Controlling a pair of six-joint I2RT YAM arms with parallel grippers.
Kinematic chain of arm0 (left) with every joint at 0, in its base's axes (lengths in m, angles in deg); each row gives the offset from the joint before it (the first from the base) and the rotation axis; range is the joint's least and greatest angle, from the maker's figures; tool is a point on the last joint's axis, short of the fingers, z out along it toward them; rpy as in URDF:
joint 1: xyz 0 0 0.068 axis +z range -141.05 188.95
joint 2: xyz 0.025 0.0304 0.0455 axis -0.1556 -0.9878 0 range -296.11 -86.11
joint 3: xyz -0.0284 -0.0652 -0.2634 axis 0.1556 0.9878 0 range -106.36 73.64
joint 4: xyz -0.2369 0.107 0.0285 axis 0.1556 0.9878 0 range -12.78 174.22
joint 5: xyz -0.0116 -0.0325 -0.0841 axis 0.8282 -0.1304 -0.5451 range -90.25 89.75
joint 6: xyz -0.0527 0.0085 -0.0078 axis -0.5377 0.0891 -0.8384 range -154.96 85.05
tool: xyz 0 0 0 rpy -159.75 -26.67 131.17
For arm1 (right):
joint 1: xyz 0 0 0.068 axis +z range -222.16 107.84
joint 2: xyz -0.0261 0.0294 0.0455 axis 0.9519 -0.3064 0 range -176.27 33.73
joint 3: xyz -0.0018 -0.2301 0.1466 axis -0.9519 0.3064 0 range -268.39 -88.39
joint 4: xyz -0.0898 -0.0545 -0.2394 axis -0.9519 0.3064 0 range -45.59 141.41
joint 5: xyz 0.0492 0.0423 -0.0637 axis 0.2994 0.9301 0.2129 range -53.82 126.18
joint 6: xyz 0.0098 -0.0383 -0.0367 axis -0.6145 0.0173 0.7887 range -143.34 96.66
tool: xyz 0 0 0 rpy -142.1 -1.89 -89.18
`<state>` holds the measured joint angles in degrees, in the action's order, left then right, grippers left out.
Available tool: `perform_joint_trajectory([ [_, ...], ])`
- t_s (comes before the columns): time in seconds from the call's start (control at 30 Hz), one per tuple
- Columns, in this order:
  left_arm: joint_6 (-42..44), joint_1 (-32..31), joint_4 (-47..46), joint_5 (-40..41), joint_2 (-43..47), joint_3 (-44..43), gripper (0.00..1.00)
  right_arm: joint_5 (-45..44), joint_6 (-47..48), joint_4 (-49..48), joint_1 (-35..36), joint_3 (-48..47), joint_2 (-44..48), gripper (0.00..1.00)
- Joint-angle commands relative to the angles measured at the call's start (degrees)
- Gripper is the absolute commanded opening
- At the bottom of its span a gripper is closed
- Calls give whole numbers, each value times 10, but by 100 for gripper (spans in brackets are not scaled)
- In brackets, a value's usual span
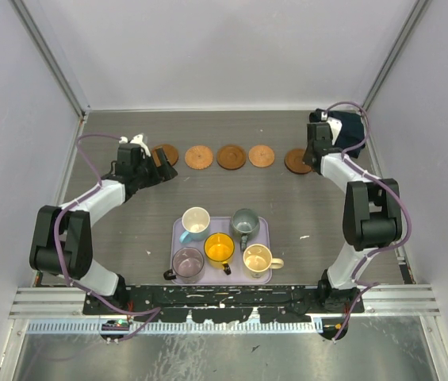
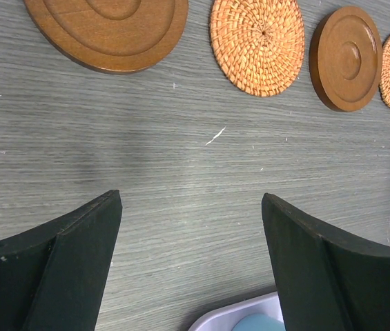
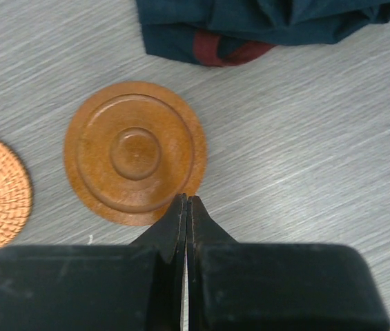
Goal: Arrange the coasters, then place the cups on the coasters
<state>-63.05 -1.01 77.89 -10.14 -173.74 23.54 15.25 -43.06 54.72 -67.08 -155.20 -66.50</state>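
The right hand (image 3: 186, 201), tips pressed together and empty, sits at the 3 o'clock rim of the rightmost coaster (image 3: 136, 152); whether it touches is hard to say. A push from there could slide that disc toward the woven coaster at 9 o'clock and break the row of coasters (image 1: 231, 156). The left hand (image 2: 191, 196) hangs spread wide, empty, low over bare surface (image 2: 181, 158). The cups (image 1: 219, 248) crowd the tray (image 1: 222, 225) at the row's 6 o'clock; a careless grab could knock neighbours.

Three wooden coasters (image 1: 231, 156), two woven coasters (image 1: 198, 157), five cups (image 1: 219, 248), one tray (image 1: 265, 226), one dark cloth (image 1: 352, 127), two robot arms (image 1: 101, 198).
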Motion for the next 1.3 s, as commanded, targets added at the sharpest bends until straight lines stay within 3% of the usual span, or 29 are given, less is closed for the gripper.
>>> perform_joint_trajectory([
  [0.0, -3, 4, -24, -3, 0, 1, 84, -10, -13, -17, -26, 3, -6, 1],
  [1.27, -1, 12, -18, 6, -6, -2, 84, 55, -19, -18, -46, -4, -100, 1],
])
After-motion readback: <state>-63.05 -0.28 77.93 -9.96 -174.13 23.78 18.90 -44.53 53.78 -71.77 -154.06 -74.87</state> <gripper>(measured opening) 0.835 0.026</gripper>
